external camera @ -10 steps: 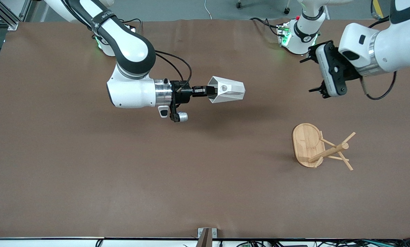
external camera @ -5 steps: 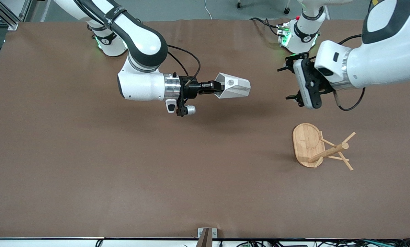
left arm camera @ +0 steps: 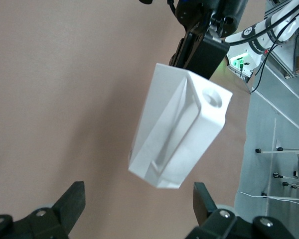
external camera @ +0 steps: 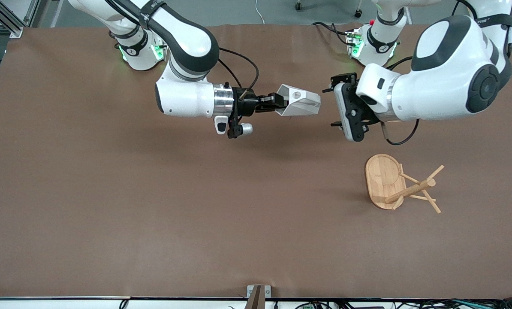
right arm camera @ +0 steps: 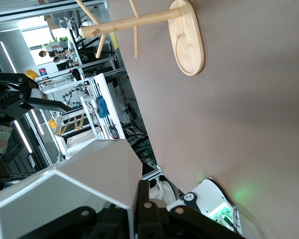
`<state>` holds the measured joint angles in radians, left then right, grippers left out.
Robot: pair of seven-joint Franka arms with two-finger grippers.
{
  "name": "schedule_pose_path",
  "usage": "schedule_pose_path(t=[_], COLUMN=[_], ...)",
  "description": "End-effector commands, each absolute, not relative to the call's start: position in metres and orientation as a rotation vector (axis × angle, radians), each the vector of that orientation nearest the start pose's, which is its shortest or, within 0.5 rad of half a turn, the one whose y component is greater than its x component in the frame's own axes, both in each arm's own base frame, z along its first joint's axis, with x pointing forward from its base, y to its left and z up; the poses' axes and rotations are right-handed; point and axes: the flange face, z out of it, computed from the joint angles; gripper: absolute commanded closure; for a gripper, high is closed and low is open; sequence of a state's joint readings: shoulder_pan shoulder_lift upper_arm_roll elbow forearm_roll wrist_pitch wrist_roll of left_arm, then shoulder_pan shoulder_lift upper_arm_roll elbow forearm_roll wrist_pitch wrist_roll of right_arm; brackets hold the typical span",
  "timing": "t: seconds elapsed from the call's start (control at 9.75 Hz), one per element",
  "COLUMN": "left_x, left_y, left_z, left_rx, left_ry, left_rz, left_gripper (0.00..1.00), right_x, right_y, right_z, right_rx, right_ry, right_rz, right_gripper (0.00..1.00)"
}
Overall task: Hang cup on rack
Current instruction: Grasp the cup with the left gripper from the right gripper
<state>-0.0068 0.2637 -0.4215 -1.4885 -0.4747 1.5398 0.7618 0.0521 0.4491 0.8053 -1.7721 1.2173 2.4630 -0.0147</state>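
A brown table cover [external camera: 110, 193] carries what may be a small metal bracket [external camera: 258, 295] at its near edge.

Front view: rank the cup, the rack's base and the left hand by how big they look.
1. Left hand, though it is raised toward the camera.
2. Rack's base and cup: too alike to rank; the cup is raised too.

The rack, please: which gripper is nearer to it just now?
Left. The left gripper hangs over the table a little way from the rack, open; the right gripper, holding the cup, is farther off toward the right arm's end.
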Motion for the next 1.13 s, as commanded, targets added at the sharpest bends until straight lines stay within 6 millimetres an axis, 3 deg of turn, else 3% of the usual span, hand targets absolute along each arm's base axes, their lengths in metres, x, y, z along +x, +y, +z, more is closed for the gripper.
schedule_pose_path(t=[0.0,0.21,0.51,0.72,1.03], left_x=[0.533,0.521,0.524,0.516,0.507], left_y=[-0.3,-0.311,-0.316,-0.333,-0.337], left_z=[0.511,0.504,0.498,0.493,0.488], left_rx=[2.127,2.112,2.143,2.163,2.16], left_ry=[-1.435,-1.46,-1.481,-1.464,-1.471], left_rz=[-0.191,-0.221,-0.193,-0.181,-0.201], left_gripper=[0.04,0.04,0.04,0.04,0.09], right_x=[0.481,0.481,0.482,0.481,0.478], right_y=[0.467,0.467,0.467,0.467,0.47], right_z=[0.417,0.419,0.42,0.419,0.424], right_rx=[-1.931,-1.928,-1.927,-1.928,-1.92], right_ry=[0.162,0.163,0.164,0.164,0.156], right_rz=[0.303,0.301,0.299,0.3,0.304], right_gripper=[0.99,0.99,0.99,0.99,0.99])
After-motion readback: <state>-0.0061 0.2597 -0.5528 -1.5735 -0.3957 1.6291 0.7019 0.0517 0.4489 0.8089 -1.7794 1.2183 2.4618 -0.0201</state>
